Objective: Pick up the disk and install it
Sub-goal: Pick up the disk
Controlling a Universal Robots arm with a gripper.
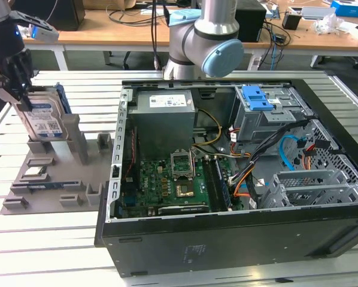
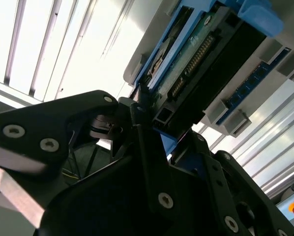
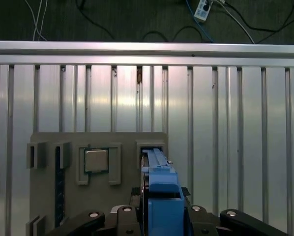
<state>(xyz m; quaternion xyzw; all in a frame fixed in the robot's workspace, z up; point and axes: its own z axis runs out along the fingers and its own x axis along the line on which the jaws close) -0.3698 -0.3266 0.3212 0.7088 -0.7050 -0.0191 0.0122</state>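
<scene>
Black gripper (image 3: 162, 209) pinched shut on the disk (image 1: 43, 118), upright silver-grey drive, white-and-blue label, blue caddy frame, bottom edge in grey fixture (image 1: 77, 149) beneath the gripper

This is a robotics lab or test workshop. The tool (image 1: 23, 98) belongs to an industrial robot arm (image 1: 206, 36) standing at the edge of a slatted aluminium surface (image 1: 53, 251). Under the tool sits a grey holder board (image 1: 65, 179) with moulded slots for computer parts. The disk (image 1: 44, 122) that the tool grips stands in one slot, and a small chip (image 3: 96, 161) lies in another near it. Well apart from the tool lies an opened computer case (image 1: 227, 251), its circuit board (image 1: 167, 185) and wiring (image 1: 251, 173) bare. Beyond the surface stand wooden desks (image 1: 107, 37) strewn with cables (image 1: 128, 15), and a power strip (image 3: 204, 9) lies on the dark floor (image 3: 112, 19).
</scene>
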